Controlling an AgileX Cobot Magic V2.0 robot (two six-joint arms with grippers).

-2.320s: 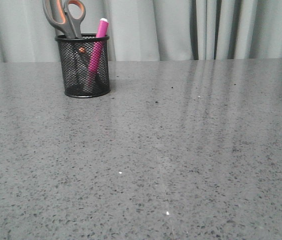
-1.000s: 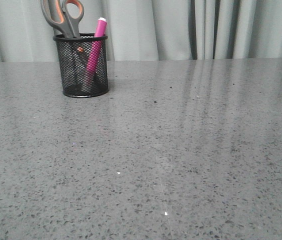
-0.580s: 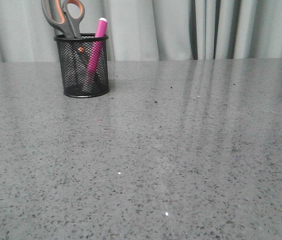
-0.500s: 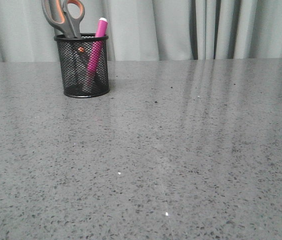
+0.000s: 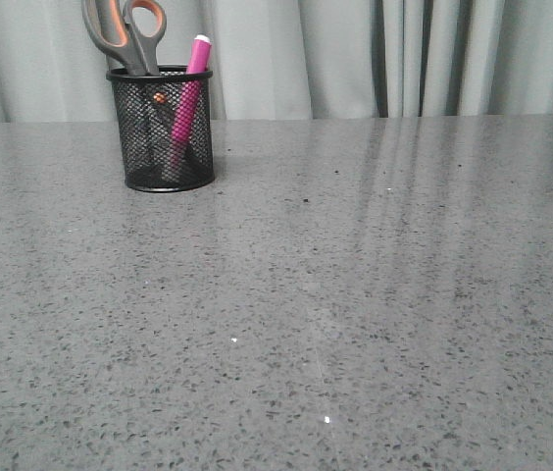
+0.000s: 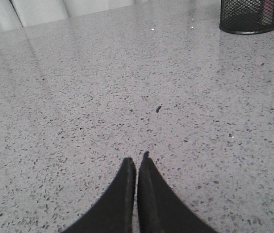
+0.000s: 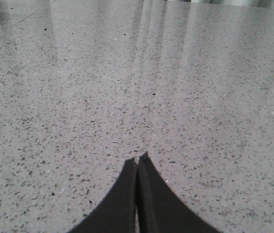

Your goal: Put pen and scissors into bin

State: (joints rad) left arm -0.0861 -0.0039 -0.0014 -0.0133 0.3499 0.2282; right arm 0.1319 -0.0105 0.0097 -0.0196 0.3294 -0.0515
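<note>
While left gripper [image 6: 137, 162] closed, bin [image 6: 250, 17] well apart.

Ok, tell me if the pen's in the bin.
In. The pen stands tilted inside the bin, tip above the rim.

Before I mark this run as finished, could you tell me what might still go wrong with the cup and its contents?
1. The scissors stand handles-up, well above the rim of the mesh pencil cup, so the load looks top-heavy; a knock might tip it.
2. The pink pen leans against the rim and could shift if jolted.
3. The left gripper and right gripper are shut, empty and apart from the cup, so neither could steady it.
</note>
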